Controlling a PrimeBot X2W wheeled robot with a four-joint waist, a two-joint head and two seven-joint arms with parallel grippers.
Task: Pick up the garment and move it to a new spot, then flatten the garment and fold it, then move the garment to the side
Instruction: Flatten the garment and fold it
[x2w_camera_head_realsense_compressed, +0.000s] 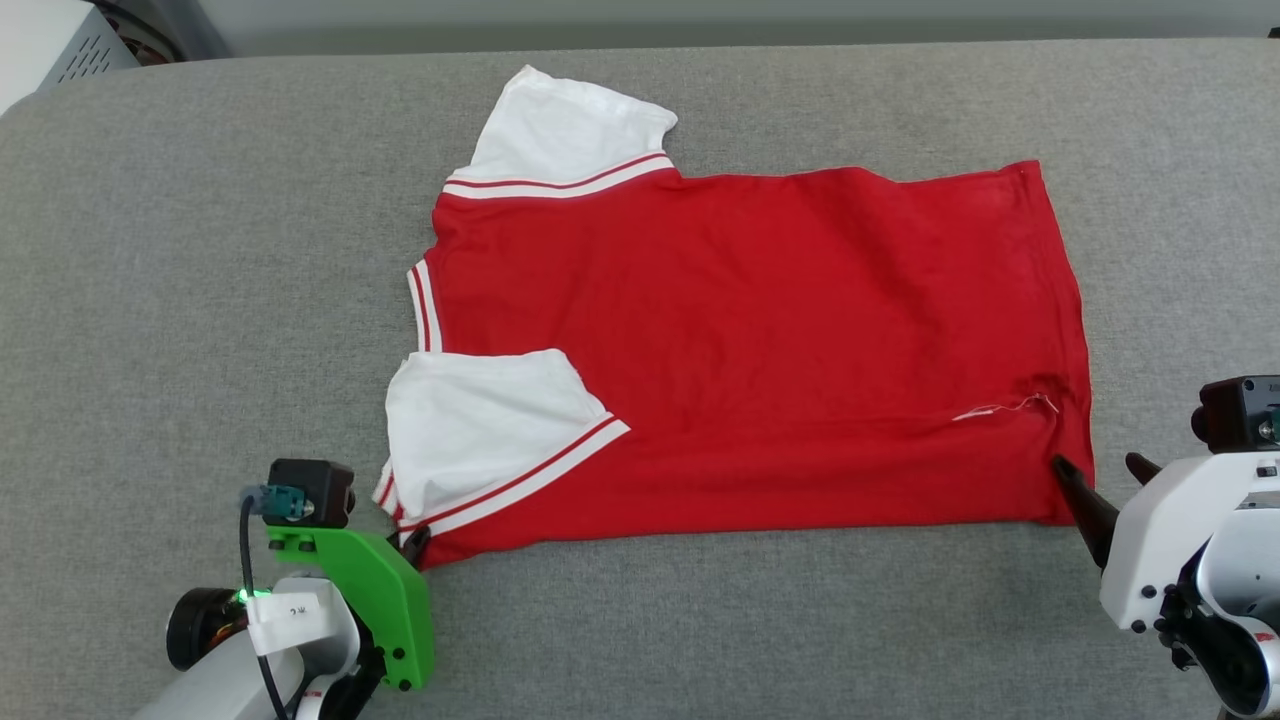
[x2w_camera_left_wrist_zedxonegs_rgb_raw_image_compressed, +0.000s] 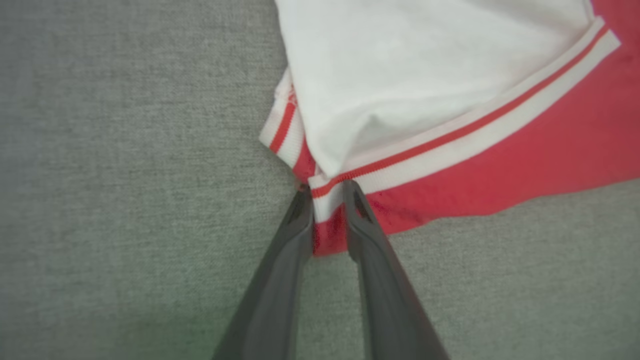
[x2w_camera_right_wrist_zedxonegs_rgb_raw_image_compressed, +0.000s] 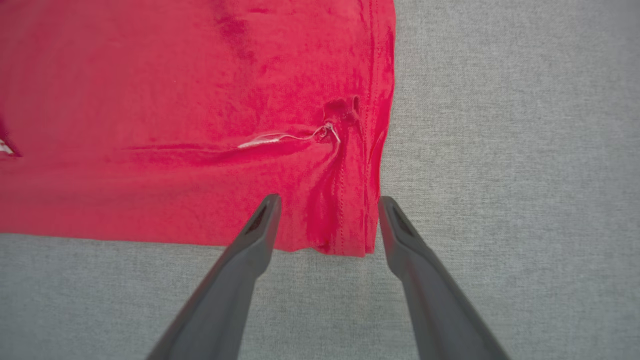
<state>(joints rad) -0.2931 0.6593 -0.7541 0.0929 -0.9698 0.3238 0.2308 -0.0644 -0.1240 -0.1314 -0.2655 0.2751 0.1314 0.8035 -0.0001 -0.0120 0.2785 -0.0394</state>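
The garment (x2w_camera_head_realsense_compressed: 760, 330) lies spread flat on the grey surface with its plain red side up, so no number or lettering shows. Its collar points left, one white sleeve points to the back and its hem points right. The other sleeve is folded in over the red body. My left gripper (x2w_camera_head_realsense_compressed: 416, 542) is at the near left corner, and its fingers (x2w_camera_left_wrist_zedxonegs_rgb_raw_image_compressed: 300, 220) are closing on the red cloth and striped trim (x2w_camera_left_wrist_zedxonegs_rgb_raw_image_compressed: 328, 192). My right gripper (x2w_camera_head_realsense_compressed: 1097, 465) stands open over the near right hem corner (x2w_camera_right_wrist_zedxonegs_rgb_raw_image_compressed: 345, 235), with one fingertip over the cloth and the other just off the hem.
The grey padded table (x2w_camera_head_realsense_compressed: 200, 300) reaches well beyond the shirt on all sides but the far one. A white box (x2w_camera_head_realsense_compressed: 60, 40) sits past the far left corner. A loose white thread (x2w_camera_head_realsense_compressed: 1000, 408) and a small pucker mark the cloth near the right hem.
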